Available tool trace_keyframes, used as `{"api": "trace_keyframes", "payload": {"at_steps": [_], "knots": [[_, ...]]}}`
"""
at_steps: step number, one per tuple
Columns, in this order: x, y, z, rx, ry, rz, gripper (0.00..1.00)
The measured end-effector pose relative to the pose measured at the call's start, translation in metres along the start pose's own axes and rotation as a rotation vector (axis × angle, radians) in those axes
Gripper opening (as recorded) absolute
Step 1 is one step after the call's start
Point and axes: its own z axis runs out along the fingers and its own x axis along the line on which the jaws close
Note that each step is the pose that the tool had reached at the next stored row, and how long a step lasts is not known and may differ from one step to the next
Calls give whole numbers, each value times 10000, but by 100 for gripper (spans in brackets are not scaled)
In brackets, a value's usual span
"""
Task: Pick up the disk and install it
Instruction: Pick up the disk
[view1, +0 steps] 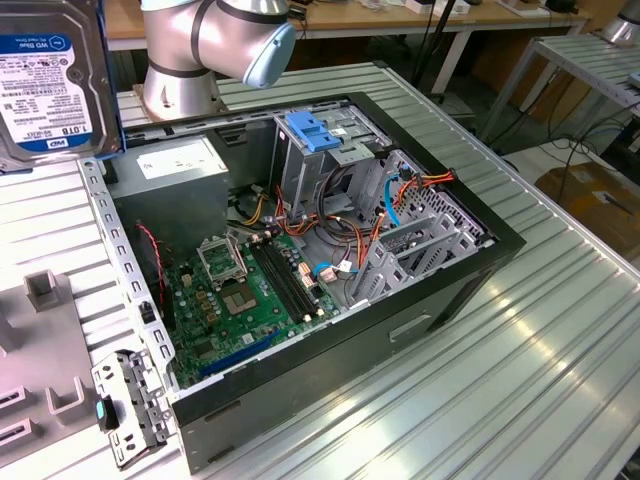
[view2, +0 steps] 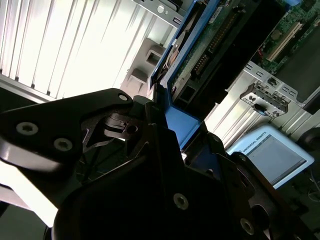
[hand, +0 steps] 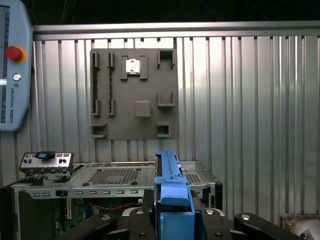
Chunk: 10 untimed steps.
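1. In the exterior view, the disk is seen held up in the upper corner at the exterior view's left, its white-and-blue label turned to the camera. The open computer case is laid on the ribbed bench in mid frame. A blue bracket is seated on its drive cage, and the motherboard is exposed on the case floor. The arm is seen behind the case.
2. In the second wrist view, the hand is seen closed on the disk, which is gripped at its blue side rail. The disk's green circuit board is shown. A teach pendant is laid on the bench beyond.
3. In the first wrist view, the disk is seen edge-on, clamped in the hand. The case is seen just beyond it, and a grey fixture plate is laid further off.
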Motion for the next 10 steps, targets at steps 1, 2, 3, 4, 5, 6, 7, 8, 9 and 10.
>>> {"api": "trace_keyframes", "payload": {"at_steps": [1, 2, 3, 4, 5, 6, 7, 8, 9, 10], "knots": [[12, 0, 0, 0, 0, 1, 37], [26, -1, 0, -1, 0, 1, 37], [48, -1, 0, 0, 0, 1, 37], [61, -2, 0, -1, 0, 1, 37], [94, -3, 0, 0, -1, 1, 37], [142, -4, 0, -1, 0, 1, 37], [189, -6, 0, -1, 0, 1, 37], [244, -8, 1, 0, -1, 2, 37], [258, -25, 2, 1, -1, 1, 37], [265, -61, 3, -1, 0, 2, 37]]}}
